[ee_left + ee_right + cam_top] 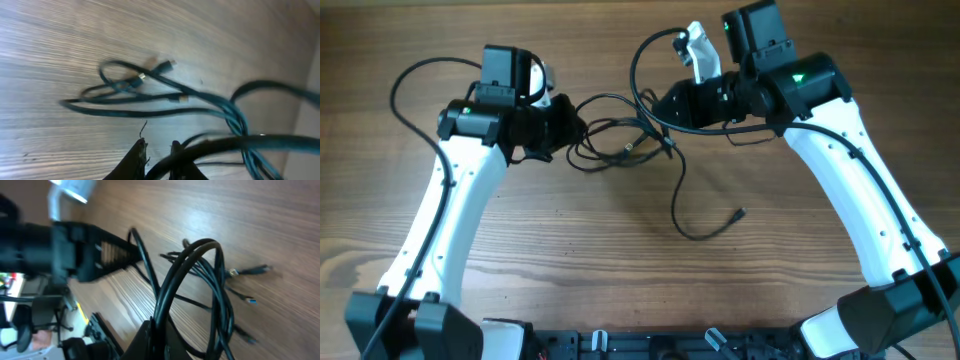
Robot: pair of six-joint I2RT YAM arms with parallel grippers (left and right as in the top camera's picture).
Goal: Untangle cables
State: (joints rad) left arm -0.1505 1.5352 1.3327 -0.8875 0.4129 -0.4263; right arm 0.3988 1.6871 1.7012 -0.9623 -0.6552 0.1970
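Note:
The cables [620,140] hang as a tangle of thin black loops above the wooden table between my two grippers. One strand trails down to a plug end [738,213]. My left gripper [578,128] sits at the tangle's left edge. In the left wrist view its jaws [157,145] stand slightly apart, a black cable crossing in front of the right finger, and the looped cables [140,95] with small metal plugs hang beyond. My right gripper [655,105] is at the tangle's upper right, shut [155,327] on a black cable loop [200,265] that rises from its jaws.
The left arm's black gripper [85,250] is seen close by in the right wrist view. Thicker arm cables [420,70] arc beside each arm. The robot base [640,345] lines the table's near edge. Off the table stands a chair [20,325].

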